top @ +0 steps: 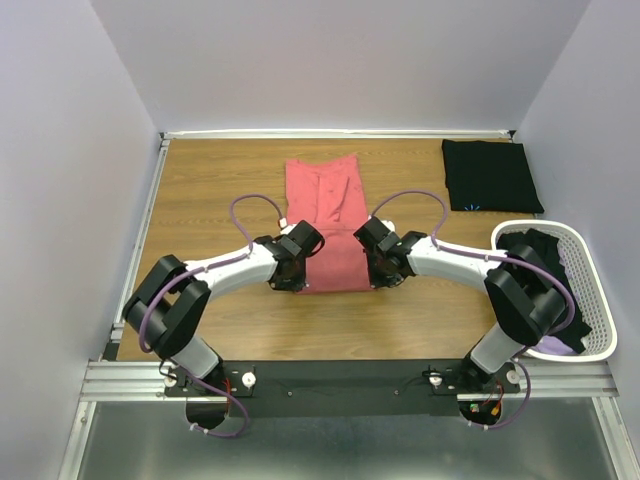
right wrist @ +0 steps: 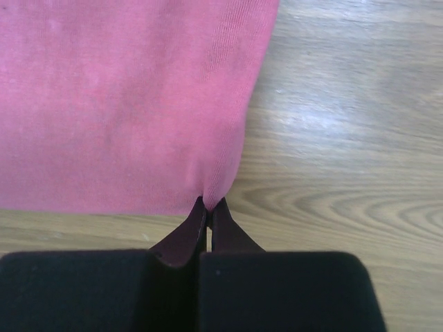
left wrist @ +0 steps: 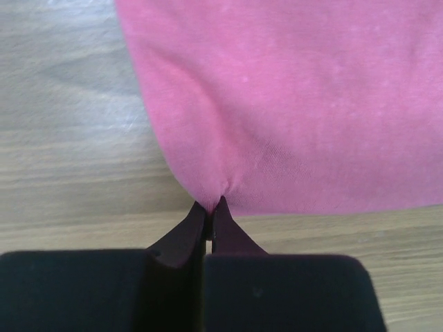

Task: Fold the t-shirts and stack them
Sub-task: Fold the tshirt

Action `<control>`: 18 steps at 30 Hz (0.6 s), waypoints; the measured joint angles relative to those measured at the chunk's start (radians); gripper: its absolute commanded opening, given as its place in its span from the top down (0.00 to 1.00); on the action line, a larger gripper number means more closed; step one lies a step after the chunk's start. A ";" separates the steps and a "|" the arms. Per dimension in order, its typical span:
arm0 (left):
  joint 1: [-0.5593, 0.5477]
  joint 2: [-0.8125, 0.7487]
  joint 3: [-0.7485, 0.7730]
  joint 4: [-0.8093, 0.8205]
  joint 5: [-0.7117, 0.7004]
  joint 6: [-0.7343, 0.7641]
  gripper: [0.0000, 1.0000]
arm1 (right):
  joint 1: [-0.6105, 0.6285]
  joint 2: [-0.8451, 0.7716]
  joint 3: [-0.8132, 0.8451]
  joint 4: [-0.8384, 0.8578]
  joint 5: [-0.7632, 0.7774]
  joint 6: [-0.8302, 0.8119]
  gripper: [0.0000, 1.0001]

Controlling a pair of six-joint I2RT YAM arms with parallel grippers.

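A coral-pink t-shirt (top: 328, 215) lies as a long strip in the middle of the wooden table. My left gripper (top: 291, 284) is shut on its near left corner, seen in the left wrist view (left wrist: 211, 205) with the pink cloth (left wrist: 291, 97) bunched at the tips. My right gripper (top: 376, 282) is shut on its near right corner, seen in the right wrist view (right wrist: 210, 203) on the pink cloth (right wrist: 124, 97). A folded black t-shirt (top: 490, 175) with a tiny light-blue mark lies at the far right. More black and lilac shirts (top: 545, 270) fill the basket.
A white slatted plastic basket (top: 600, 300) stands at the right edge of the table. The table (top: 210, 190) is walled by pale panels at the back and sides. The arm bases sit on a rail at the near edge.
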 measured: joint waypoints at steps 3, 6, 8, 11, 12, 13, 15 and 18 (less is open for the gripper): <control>0.003 -0.036 0.006 -0.035 -0.002 0.002 1.00 | 0.000 -0.005 0.019 -0.045 0.008 -0.016 1.00; 0.009 -0.078 0.042 -0.078 -0.013 0.008 1.00 | 0.000 -0.010 0.061 -0.097 0.010 -0.032 0.99; 0.010 -0.095 0.060 -0.090 -0.017 0.015 1.00 | 0.000 -0.021 0.083 -0.128 0.010 -0.044 0.99; 0.012 -0.121 0.058 -0.106 -0.006 0.024 1.00 | 0.000 -0.034 0.113 -0.183 -0.008 -0.064 0.99; 0.011 -0.137 0.045 -0.110 0.005 0.025 1.00 | 0.000 -0.037 0.122 -0.203 -0.021 -0.069 0.99; 0.010 -0.154 0.033 -0.117 0.013 0.024 1.00 | 0.000 -0.043 0.129 -0.222 -0.034 -0.074 0.99; -0.001 -0.206 0.003 -0.138 0.035 0.021 1.00 | 0.002 -0.066 0.135 -0.268 -0.075 -0.080 0.99; -0.042 -0.314 -0.030 -0.194 0.075 -0.001 1.00 | 0.007 -0.127 0.138 -0.359 -0.153 -0.086 1.00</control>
